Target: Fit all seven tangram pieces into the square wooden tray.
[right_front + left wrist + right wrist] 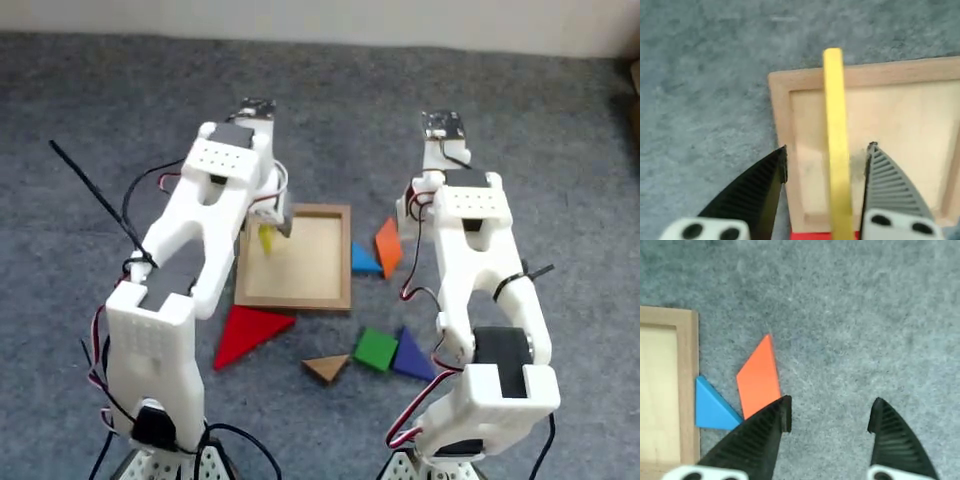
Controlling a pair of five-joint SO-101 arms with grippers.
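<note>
The square wooden tray [346, 262] lies on the grey surface [120, 120] between the two arms. Its floor is bare except for the yellow piece [836, 140], which stands on edge over the far-left part of the tray and is not yet laid flat. By my reading the task is barely begun: no piece is seated and six lie outside. The blue triangle [363, 258] touches the tray's right rim, with the orange parallelogram [388, 246] just beside it. The red triangle [250, 332] lies against the tray's front left corner. The brown triangle [327, 368], green square [376, 348] and dark blue triangle [410, 352] cluster near one another in front of the tray. The left claw [826, 152] hangs over the tray with its jaws spread well apart. The yellow piece rises between them, with a gap showing on each side at the tips, so it looks released rather than clamped. I cannot tell whether a jaw touches it lower down. The right claw [831, 405] is partly open and empty over bare surface, one tip just beside the orange parallelogram.
</note>
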